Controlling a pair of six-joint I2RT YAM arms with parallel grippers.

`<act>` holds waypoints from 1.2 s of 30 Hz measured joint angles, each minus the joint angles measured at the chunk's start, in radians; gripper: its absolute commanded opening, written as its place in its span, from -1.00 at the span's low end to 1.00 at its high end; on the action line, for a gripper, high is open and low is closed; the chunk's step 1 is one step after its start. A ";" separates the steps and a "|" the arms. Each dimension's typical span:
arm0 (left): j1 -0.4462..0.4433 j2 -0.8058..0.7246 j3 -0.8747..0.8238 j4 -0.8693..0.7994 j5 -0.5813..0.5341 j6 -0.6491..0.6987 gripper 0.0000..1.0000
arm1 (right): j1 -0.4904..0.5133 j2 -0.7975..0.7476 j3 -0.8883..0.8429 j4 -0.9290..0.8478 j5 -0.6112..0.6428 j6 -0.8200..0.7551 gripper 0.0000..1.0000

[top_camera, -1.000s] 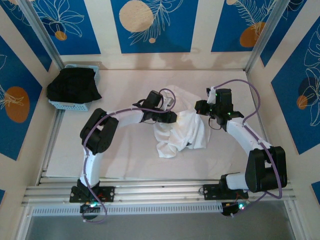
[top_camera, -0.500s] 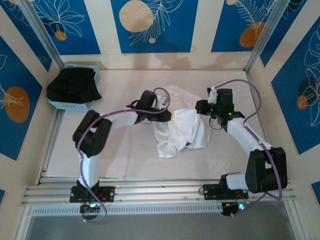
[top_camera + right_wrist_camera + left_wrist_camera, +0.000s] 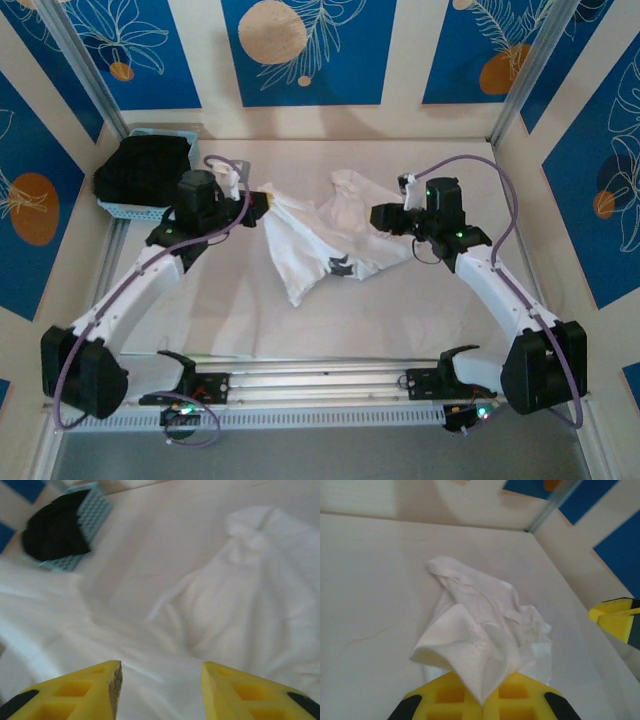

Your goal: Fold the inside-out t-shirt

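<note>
The inside-out t-shirt (image 3: 318, 238) lies crumpled on the bench (image 3: 230, 305), about midway between its left and right edges and nearer the far edge than the near one. The white cloth is drawn out sideways into a rough band, with one bunched lobe reaching toward the far edge and a longer flap hanging toward the near edge. A small dark mark shows on the lower part.

The left hand (image 3: 257, 197) is closed tight on the shirt's left end. In the left wrist view its yellow fingers (image 3: 447, 696) meet at the left hand (image 3: 482, 706) with a pointed fold of the t-shirt (image 3: 480, 630) pinched between them, and the rest of the cloth trails away across the bench.

The right hand (image 3: 381, 217) sits at the shirt's right end. In its own view the right hand (image 3: 161, 669) has its two yellow fingers (image 3: 92, 687) parted (a clear gap between them), gripping nothing, with the shirt (image 3: 240, 605) spread just beyond them.

A pale blue basket (image 3: 128, 209) stands in the bench's far left corner, holding a black garment (image 3: 140, 170).
</note>
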 measured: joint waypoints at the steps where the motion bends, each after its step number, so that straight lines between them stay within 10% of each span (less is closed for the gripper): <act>1: 0.005 -0.018 0.000 -0.021 -0.025 0.003 -1.00 | -0.005 0.029 0.022 -0.013 0.042 -0.001 -0.04; 16: 0.016 -0.045 -0.005 -0.121 -0.103 0.024 -1.00 | 0.062 0.613 0.266 -0.266 0.369 -0.113 -0.07; 23: 0.019 -0.040 -0.005 -0.126 -0.119 0.027 -1.00 | 0.092 0.697 0.401 -0.340 0.419 -0.156 -1.00; 29: 0.060 -0.040 0.044 -0.198 -0.147 0.035 -1.00 | 0.054 0.588 0.396 -0.379 0.408 -0.164 -1.00; 36: 0.201 -0.062 0.290 -0.275 -0.144 0.018 -1.00 | -0.162 0.139 0.415 -0.319 0.116 -0.101 -1.00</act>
